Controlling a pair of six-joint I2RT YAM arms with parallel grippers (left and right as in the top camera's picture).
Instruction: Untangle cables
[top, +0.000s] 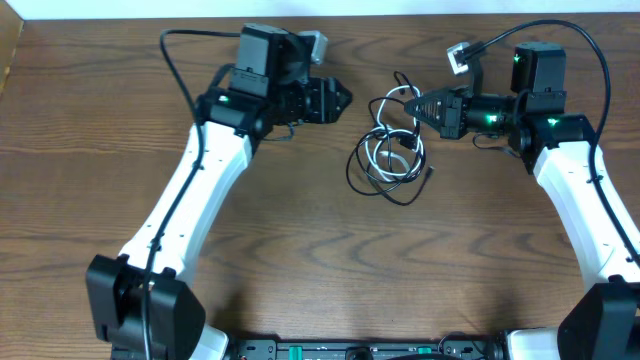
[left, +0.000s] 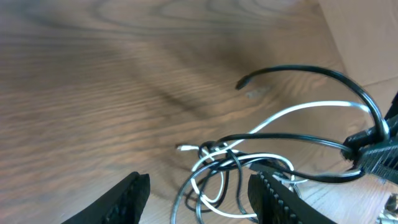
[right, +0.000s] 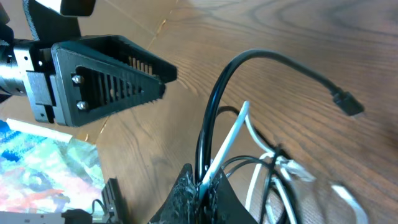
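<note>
The cables (top: 388, 155) hang in one loose knot above the desk (top: 300, 260), at about two o'clock from its middle. Thin black loops are wound through a white cable (right: 227, 146), and the bundle hangs clear of the wood. At the knot's one o'clock, the top strands are held up. A black cable (right: 273, 59) arches up from there and curves over, and its small plug end hangs free in the air.

The right jaws are clenched on the cables at that raised spot, pinching the black and the white strand side by side. The right arm (top: 580, 190) reaches in from three o'clock with its wrist laid nearly level.

The left jaws stand released with nothing between them, near the knot at its eleven o'clock. The left arm (top: 190, 190) stretches up from seven o'clock, its wrist turned toward the bundle.
</note>
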